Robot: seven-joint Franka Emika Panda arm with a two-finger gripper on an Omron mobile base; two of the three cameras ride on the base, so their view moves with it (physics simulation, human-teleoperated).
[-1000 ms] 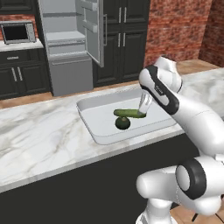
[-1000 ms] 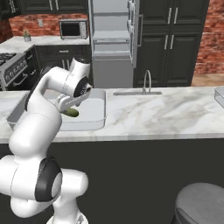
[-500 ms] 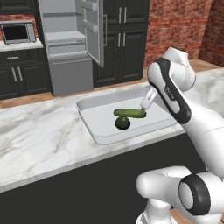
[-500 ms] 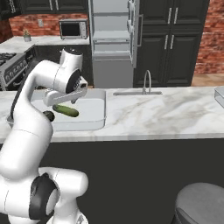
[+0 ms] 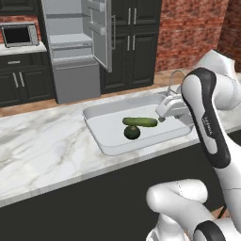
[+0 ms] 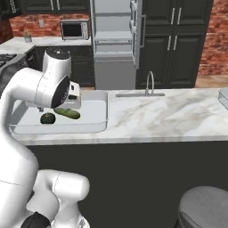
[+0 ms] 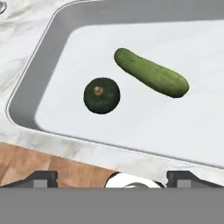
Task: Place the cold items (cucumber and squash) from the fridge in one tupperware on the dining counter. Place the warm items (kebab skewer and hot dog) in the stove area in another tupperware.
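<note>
We see both cold items inside one tupperware (image 5: 101,136), a shallow white tray that sits on the marble bench (image 5: 42,150). The cucumber (image 5: 140,122) lies flat on its side, because a long round thing rests stably only like that. The squash (image 5: 132,132) is dark green and round, and it sits just beside the cucumber, near but apart from it. In the hand view its stem end (image 7: 99,90) faces up to the camera, so we judge it stands on its flat underside and will not roll.

The pincer (image 5: 165,109) hangs over the inside of the tupperware, above the cucumber's end, and it touches nothing. Its two tips (image 7: 41,178) stand wide apart at the bottom of the hand view, with nothing between them. We think the jaws are spread because the cold half of the task looks finished: both vegetables are already in the container.

The fridge (image 5: 75,52) behind the bench has its door (image 5: 101,33) swung out, which fits with items taken from it. A second container (image 6: 223,97) waits at the far right edge of the bench in the right base view, probably for the warm items. The kebab skewer and the hot dog are not yet handled, in our judgement.
</note>
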